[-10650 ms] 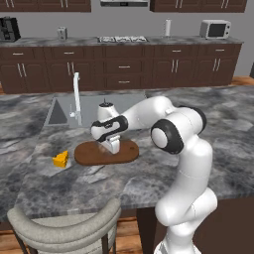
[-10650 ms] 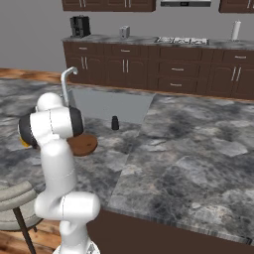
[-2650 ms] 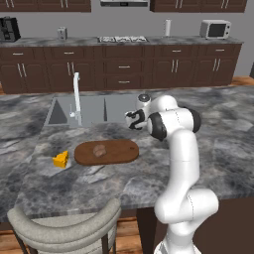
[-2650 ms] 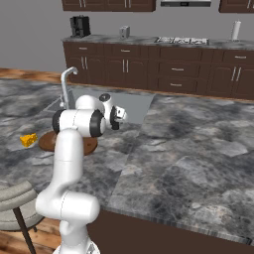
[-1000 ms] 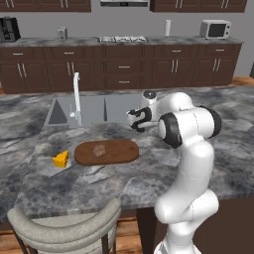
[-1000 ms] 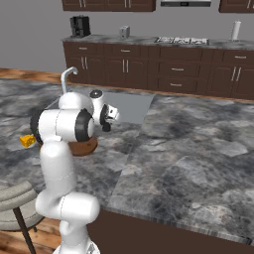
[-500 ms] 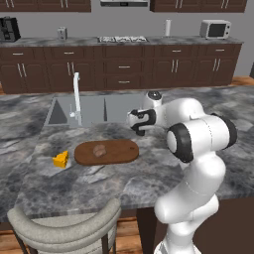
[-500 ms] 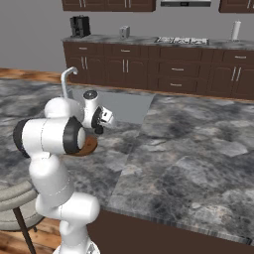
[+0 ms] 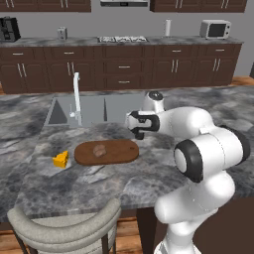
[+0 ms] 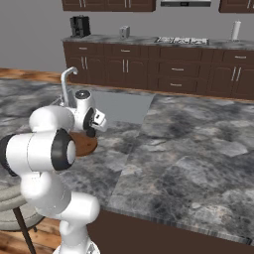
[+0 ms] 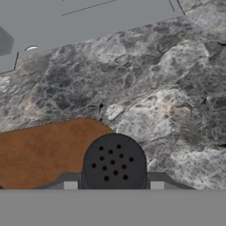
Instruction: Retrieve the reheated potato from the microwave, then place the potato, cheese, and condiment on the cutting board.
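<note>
The pincer is closed on the small black bottle-shaped condiment shaker. In the hand view the round black top of the shaker, dotted with little holes, sits between the two finger tips. The pincer hangs in the air, just past the right end of the flat oval cutting board of reddish-brown wood. The shaker is above the grey stone surface and does not touch it.

The small dull-brown potato lies on the board, a little left of its middle. The small bright yellow-orange cheese wedge sits on the surface just left of the board, not on it.

Behind the board, farther away, is a grey sink set into the surface. A tall thin silver tap stands in it.

At the near edge of the surface is the curved back of a grey chair.

Far away, along the back wall, runs a row of dark brown cabinets. A small silver countertop appliance stands on top at the far right. A black coffee maker stands at the far left.
</note>
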Robot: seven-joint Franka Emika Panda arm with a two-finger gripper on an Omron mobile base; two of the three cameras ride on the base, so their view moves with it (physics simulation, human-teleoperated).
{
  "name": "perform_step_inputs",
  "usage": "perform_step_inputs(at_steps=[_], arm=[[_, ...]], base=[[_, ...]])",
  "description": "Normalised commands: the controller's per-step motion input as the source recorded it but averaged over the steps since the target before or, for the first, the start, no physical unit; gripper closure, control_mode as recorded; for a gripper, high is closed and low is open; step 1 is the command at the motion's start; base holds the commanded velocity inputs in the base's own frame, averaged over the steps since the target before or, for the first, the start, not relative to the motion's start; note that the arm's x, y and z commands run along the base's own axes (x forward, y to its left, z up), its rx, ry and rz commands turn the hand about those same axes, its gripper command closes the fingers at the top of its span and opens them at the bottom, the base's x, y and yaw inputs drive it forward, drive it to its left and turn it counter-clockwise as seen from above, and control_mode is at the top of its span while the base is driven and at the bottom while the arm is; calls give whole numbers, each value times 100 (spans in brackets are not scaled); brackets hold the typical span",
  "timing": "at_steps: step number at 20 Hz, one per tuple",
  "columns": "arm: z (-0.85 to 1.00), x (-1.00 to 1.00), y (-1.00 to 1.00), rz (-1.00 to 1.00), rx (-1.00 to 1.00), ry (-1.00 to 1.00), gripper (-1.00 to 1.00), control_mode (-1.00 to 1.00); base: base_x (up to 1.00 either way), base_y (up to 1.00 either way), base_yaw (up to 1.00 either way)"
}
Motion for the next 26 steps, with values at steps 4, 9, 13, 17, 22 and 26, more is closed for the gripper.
perform_step_inputs(at_steps=[4, 9, 13, 17, 22, 26], arm=[[0, -44, 31, -4, 0, 0, 100, -100], [0, -37, 32, -3, 0, 0, 100, -100], [-19, 0, 41, -3, 0, 0, 100, -100], [-16, 0, 39, -2, 0, 0, 100, -100], [-26, 1, 26, -2, 0, 0, 100, -100], [-22, 1, 14, -3, -1, 0, 100, -100]], base=[[0, 0, 0], [0, 0, 0], [0, 0, 0], [0, 0, 0], [0, 0, 0], [0, 0, 0]])
